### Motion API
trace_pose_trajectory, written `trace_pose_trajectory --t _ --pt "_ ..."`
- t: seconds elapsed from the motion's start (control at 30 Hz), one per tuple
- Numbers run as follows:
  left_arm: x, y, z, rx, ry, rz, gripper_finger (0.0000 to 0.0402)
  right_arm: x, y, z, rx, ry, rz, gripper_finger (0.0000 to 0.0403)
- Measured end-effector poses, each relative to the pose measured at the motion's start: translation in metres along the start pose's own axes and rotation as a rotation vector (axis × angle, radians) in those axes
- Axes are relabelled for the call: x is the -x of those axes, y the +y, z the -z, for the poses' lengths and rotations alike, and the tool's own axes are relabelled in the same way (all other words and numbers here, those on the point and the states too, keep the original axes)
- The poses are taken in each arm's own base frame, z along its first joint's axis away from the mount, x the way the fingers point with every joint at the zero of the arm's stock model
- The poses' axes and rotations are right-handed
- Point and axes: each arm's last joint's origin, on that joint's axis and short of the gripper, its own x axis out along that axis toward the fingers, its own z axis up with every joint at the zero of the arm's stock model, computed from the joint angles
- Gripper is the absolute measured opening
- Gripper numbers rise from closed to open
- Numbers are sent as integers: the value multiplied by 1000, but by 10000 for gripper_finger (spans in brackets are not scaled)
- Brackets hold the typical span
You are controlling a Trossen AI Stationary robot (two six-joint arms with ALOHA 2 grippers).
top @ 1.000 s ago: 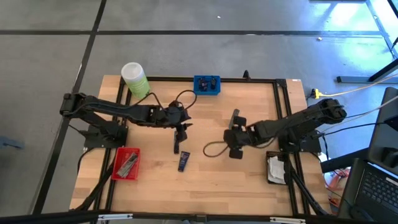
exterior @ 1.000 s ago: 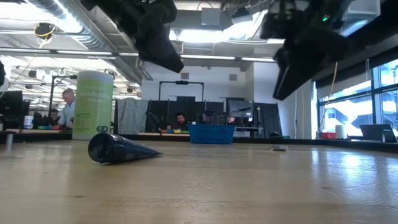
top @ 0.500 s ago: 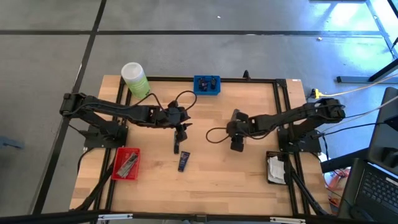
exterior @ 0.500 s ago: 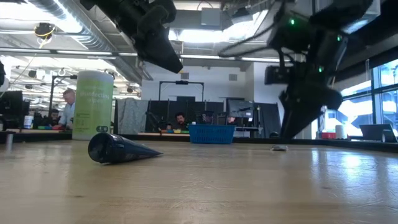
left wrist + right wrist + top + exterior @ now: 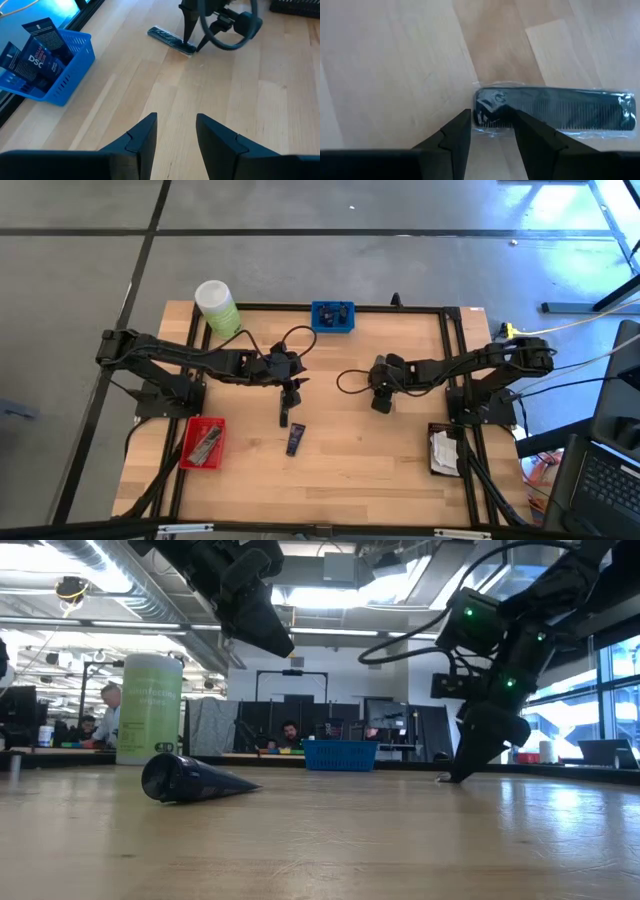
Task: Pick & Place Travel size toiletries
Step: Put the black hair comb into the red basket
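A black comb in a clear packet (image 5: 555, 112) lies flat on the wooden table (image 5: 340, 470). My right gripper (image 5: 492, 135) points down at it, open, with one finger on each side of the packet's end; its tips reach table height (image 5: 460, 775). The left wrist view shows the same packet (image 5: 167, 37). My left gripper (image 5: 175, 132) hangs open above the table's middle (image 5: 290, 392), holding nothing. On the table below it is a navy tube, lying on its side. My right gripper comes from above, slanting down, its open fingers (image 5: 457, 132) standing across the end of the clear packet (image 5: 482, 117). The packet lies flat on the table. I cannot tell whether the fingers touch it.
A big light-green bottle (image 5: 216, 306) stands at the far left corner. A blue basket (image 5: 332, 316) with dark packets sits at the far edge. A red tray (image 5: 203, 443) is near left, a black tray (image 5: 443, 450) near right. Bare wood lies along the near edge.
My right gripper has swung toward the table's far edge and sunk from well above the table down to the wood at the comb packet's end. The packet and the tube have stayed where they were.
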Motion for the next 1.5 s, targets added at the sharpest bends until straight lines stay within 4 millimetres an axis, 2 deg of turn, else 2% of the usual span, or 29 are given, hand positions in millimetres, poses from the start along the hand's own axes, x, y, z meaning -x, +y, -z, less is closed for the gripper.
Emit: trace_pose_trajectory --t 0.2,0.47,0.53,1.07,1.5 --pt "0 0 0 0 -1 1 132 -1 -1 4 -14 4 -6 122" --pt "0 0 0 0 -1 1 136 -1 0 6 -28 23 -38 20" --pt "0 0 0 0 -1 0 136 -1 0 6 -32 27 -56 6" --pt "0 0 0 0 -1 0 136 3 19 9 8 24 -116 1" --pt "0 0 0 0 -1 0 134 29 38 6 26 -87 -224 1"
